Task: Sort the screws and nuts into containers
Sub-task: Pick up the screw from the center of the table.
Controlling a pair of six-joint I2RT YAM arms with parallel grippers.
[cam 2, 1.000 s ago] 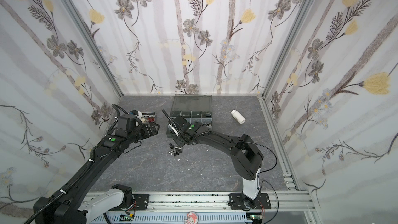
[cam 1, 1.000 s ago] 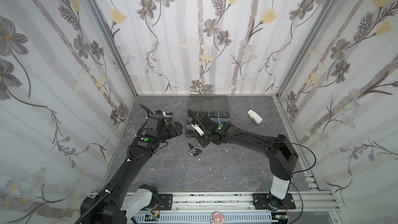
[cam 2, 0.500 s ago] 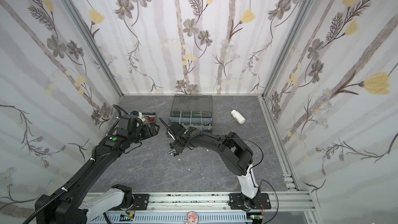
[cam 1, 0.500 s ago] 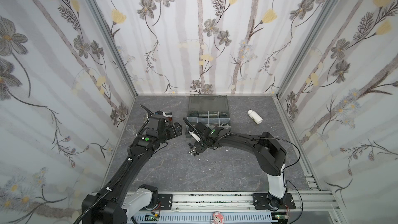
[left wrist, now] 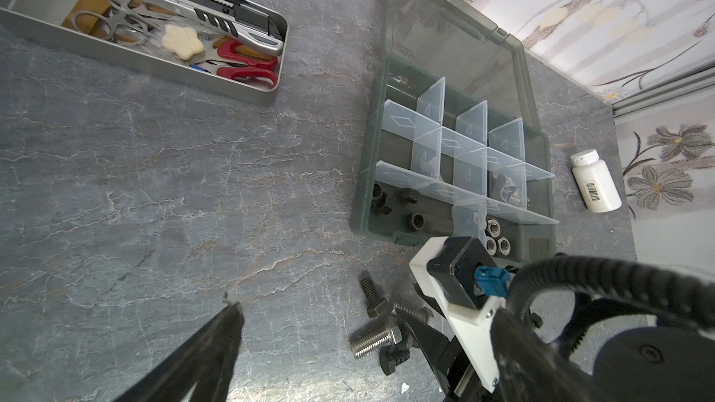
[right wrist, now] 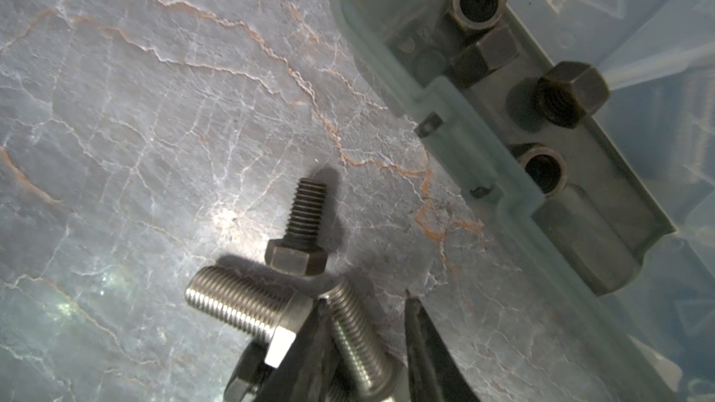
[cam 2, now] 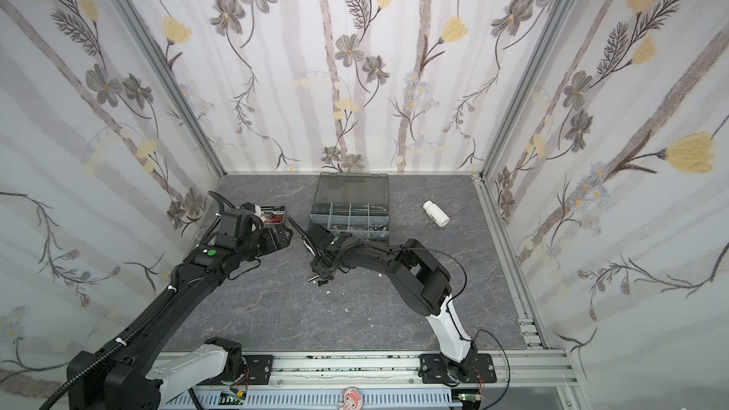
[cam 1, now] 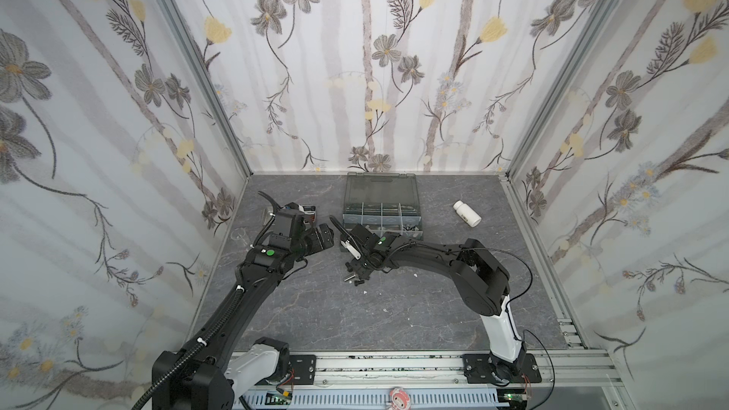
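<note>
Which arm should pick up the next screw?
Right. The right hand is down at the loose screws, fingers either side of a silver screw. The left hand hangs open, farther off to the side.

The right hand [right wrist: 363,297] covers part of a silver screw [right wrist: 358,342]; a black screw [right wrist: 244,375] beneath runs off the edge. In both top views the screws [cam 1: 354,274] [cam 2: 318,278] are mere specks.

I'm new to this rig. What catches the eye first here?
A small heap of screws lies on the table just in front of the open box. The right gripper is down at the heap, jaws astride a silver one. Nuts already sit in the box's near row.
</note>
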